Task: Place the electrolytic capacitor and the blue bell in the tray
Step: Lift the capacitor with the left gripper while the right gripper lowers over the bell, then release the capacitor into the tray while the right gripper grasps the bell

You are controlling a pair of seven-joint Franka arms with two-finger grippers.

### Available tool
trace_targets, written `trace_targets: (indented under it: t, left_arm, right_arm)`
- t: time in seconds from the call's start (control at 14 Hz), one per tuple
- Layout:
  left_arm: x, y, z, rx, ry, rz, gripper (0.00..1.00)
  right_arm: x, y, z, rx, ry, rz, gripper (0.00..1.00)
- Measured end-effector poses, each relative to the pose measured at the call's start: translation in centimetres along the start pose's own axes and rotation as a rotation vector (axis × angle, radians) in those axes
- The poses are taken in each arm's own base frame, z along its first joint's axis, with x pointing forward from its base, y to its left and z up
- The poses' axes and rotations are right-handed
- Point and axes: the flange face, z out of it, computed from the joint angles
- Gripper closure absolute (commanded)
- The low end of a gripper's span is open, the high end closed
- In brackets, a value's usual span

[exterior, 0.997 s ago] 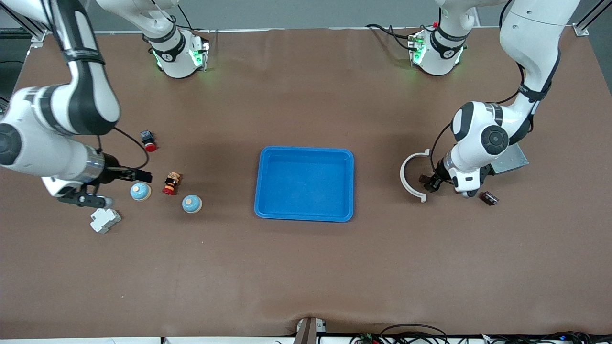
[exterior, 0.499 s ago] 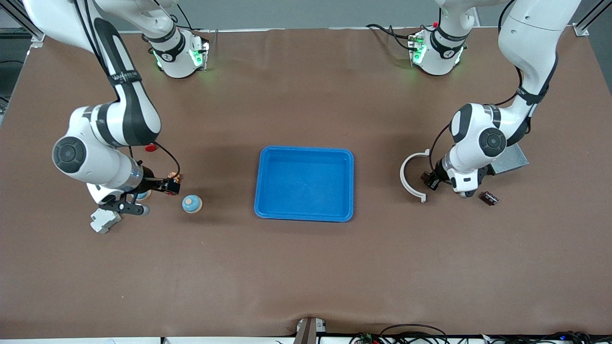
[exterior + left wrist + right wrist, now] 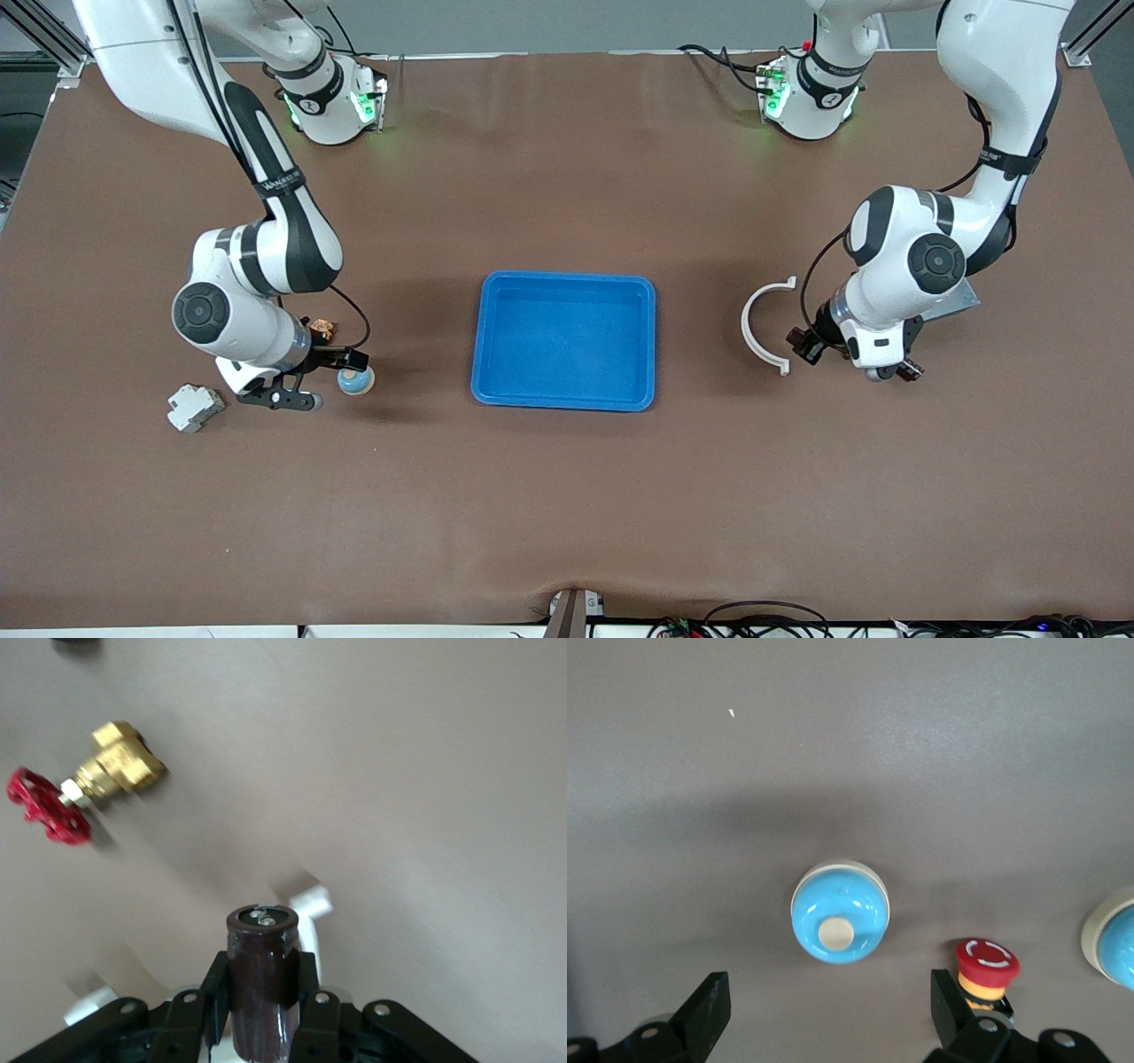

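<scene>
Blue tray (image 3: pixel 564 340), just one, sits mid-tabletop with nothing in it. One dark capacitor (image 3: pixel 260 979) is pinched tight in the left hand (image 3: pixel 262 1008), up beside the white arc (image 3: pixel 764 324) toward the left arm's end. Two blue bells show in the right wrist view: one (image 3: pixel 840 913) whole, between the wide-open fingers of the right hand (image 3: pixel 831 1008), the other (image 3: pixel 1114 941) cut off at the edge. Front view shows only one bell, half hidden.

Blue bell (image 3: pixel 840 914) between open right gripper (image 3: pixel 830 1010) fingers
</scene>
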Motion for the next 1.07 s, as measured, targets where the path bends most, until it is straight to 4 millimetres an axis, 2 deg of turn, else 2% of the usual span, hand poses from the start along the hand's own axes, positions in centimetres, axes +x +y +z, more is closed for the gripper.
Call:
trace_targets:
  t: [0.14,0.43,0.57,0.78,1.07]
  left_arm:
    - [-3.0,2.5,-1.2,-0.015,-0.001,-0.012,1.00]
    - [-11.4,7.6,-1.6,-0.039,-0.014,-0.047,1.00]
    - [-15.1,9.5,-0.6,-0.035,-0.030,-0.056,1.00]
    - [-20.4,11.2,2.3,-0.005,-0.058,-0.059,1.00]
    - [-24.4,11.6,5.4,0.037,-0.076,-0.039,1.00]
  right_arm:
    - [0.4,0.0,1.1,-0.003,-0.001,0.001,0.00]
    - [1.0,-0.1,2.2,-0.006,-0.007,0.001,0.00]
    - [1.3,-0.1,2.8,-0.009,-0.013,0.001,0.00]
    - [1.5,-0.2,4.2,-0.015,-0.028,0.001,0.00]
    - [1.5,-0.1,5.5,-0.021,-0.045,0.002,0.00]
